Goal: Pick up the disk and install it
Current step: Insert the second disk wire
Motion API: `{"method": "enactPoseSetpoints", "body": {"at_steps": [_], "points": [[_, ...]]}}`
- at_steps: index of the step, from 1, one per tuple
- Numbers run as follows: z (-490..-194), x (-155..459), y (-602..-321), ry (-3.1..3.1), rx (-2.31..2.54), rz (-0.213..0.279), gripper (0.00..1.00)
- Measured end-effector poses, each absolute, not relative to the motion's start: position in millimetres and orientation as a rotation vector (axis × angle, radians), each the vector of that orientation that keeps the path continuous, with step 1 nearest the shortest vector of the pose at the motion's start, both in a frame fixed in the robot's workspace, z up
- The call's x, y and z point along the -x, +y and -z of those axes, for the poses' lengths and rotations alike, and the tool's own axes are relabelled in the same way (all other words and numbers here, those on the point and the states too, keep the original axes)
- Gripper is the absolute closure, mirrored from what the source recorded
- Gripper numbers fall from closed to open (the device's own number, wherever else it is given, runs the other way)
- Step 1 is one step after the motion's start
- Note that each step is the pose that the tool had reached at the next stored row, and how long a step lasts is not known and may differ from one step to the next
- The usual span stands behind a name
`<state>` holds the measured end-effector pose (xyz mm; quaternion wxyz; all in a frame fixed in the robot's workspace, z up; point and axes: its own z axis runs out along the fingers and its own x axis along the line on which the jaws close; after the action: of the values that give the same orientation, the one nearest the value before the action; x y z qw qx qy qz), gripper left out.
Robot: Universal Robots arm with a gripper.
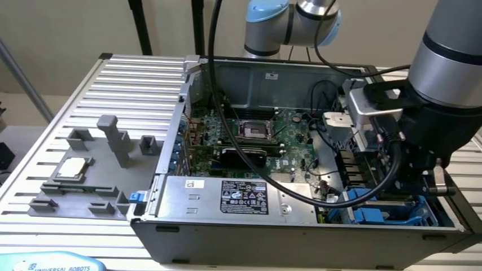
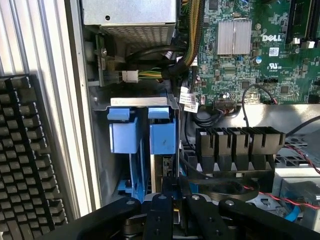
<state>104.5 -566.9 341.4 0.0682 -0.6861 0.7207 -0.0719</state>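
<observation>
The disk [image 2: 166, 167] stands on edge in the blue drive bay [image 1: 376, 214] at the front corner of the open computer case, on the exterior view's right. Its blue carrier rail [image 2: 162, 135] runs along one side. My gripper [image 2: 172, 197] reaches down into the bay from above, its black fingers [image 2: 159, 210] close together on either side of the disk's near edge. In the exterior view the gripper [image 1: 407, 192] hangs low inside the case, mostly hidden behind the arm's black wrist.
A second blue carrier [image 2: 122, 135] sits beside the disk. A black ribbed fan housing [image 2: 240, 145], the motherboard [image 1: 256, 135] and loose cables crowd the bay. The silver power supply [image 1: 241, 197] fills the case front. A grey fixture holding a CPU chip [image 1: 73, 167] lies outside; a keyboard [image 2: 25, 160] borders the case.
</observation>
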Motion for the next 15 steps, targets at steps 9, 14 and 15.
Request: {"method": "enactPoseSetpoints", "body": {"at_steps": [9,14,15], "points": [[-337.6,-102.9,-569.1,2.17,2.066,0.216,0.84],[-335.9,-101.9,-569.7,2.17,2.066,0.216,0.84],[-335.7,-101.7,-569.8,2.17,2.066,0.216,0.84]]}}
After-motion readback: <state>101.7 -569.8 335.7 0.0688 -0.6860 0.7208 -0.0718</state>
